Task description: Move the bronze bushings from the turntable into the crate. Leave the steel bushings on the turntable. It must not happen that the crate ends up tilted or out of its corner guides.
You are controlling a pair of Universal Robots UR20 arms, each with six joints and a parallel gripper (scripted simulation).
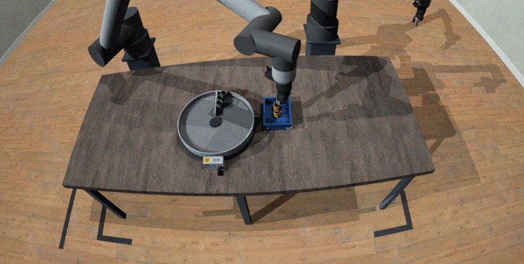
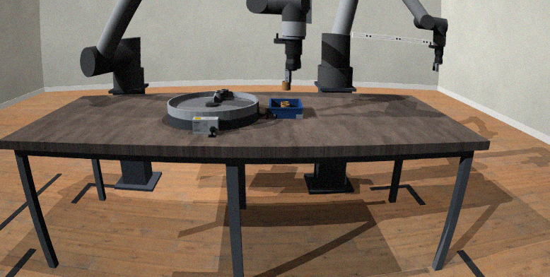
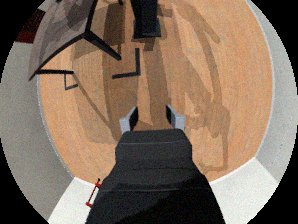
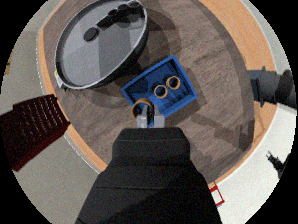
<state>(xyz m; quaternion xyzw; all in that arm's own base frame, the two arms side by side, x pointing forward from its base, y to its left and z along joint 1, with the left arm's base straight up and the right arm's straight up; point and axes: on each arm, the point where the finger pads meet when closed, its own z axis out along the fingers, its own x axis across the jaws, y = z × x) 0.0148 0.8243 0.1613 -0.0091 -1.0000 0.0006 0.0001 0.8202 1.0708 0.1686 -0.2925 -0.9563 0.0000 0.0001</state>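
Observation:
My right gripper [image 1: 277,104] [image 2: 286,79] [image 4: 151,110] is shut on a bronze bushing [image 2: 285,85] and holds it above the blue crate [image 1: 277,126] [image 2: 285,113] [image 4: 178,106]. Two bronze bushings show inside the crate in the right wrist view, one nearer the middle [image 4: 160,91] and one beside it [image 4: 173,82]. The crate looks level; a pale corner guide [image 2: 300,116] shows, others are hard to see. Several dark steel bushings [image 1: 219,106] [image 2: 218,95] stand on the grey turntable [image 1: 197,135] [image 2: 180,113] [image 4: 77,57]. My left gripper [image 1: 415,21] [image 2: 435,68] [image 3: 152,111] is open and empty, far from both.
A pale bar [image 1: 215,104] stands on the turntable beside the steel bushings. A raised rim surrounds the turntable, close to the crate. A small grey box [image 1: 213,162] [image 2: 205,125] sits at the turntable's front. The left gripper hangs over floor beyond the table [image 1: 348,145] [image 2: 365,131].

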